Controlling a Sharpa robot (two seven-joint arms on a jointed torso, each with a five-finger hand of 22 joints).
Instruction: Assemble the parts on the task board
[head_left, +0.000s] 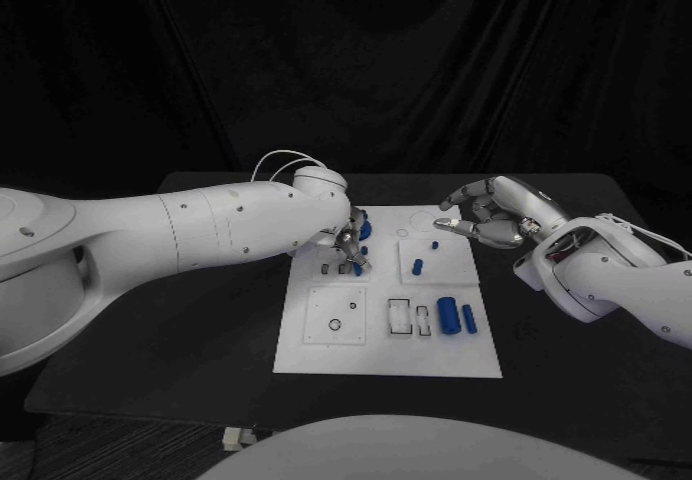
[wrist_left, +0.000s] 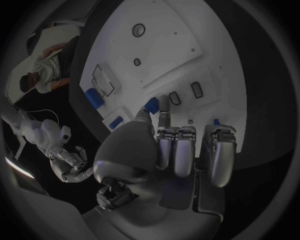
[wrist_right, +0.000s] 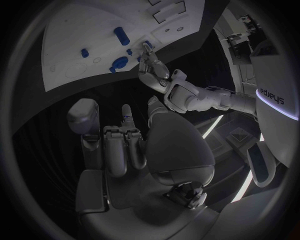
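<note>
On the near half of the white board (head_left: 387, 362), lying on the black bench (head_left: 577, 380), two blue cylinders (head_left: 449, 314) are resting side by side just beside some empty rectangular slots, well apart from either arm. Farther in, the left robot hand (head_left: 348, 250) is reaching down onto the board's middle, pinching a small blue peg (head_left: 356, 268) between thumb and a fingertip, its tip at the board surface beside two small dark slots. To do this step well, I judge the peg should be kept upright over its hole and eased straight down, without pushing sideways into the blue pieces standing just beyond. Farther still, at the board's far right corner, the right robot hand (head_left: 488, 215) is hovering above the bench edge, fingers loosely curled and holding nothing.

The left wrist view is showing what the head view is hiding: the blue peg (wrist_left: 151, 104) caught at the fingertip, close to the pair of slots (wrist_left: 185, 95). The right wrist view is confirming the right robot hand (wrist_right: 125, 145) is bare, and is looking across at the left robot hand (wrist_right: 150, 62) among the blue pieces.
</note>
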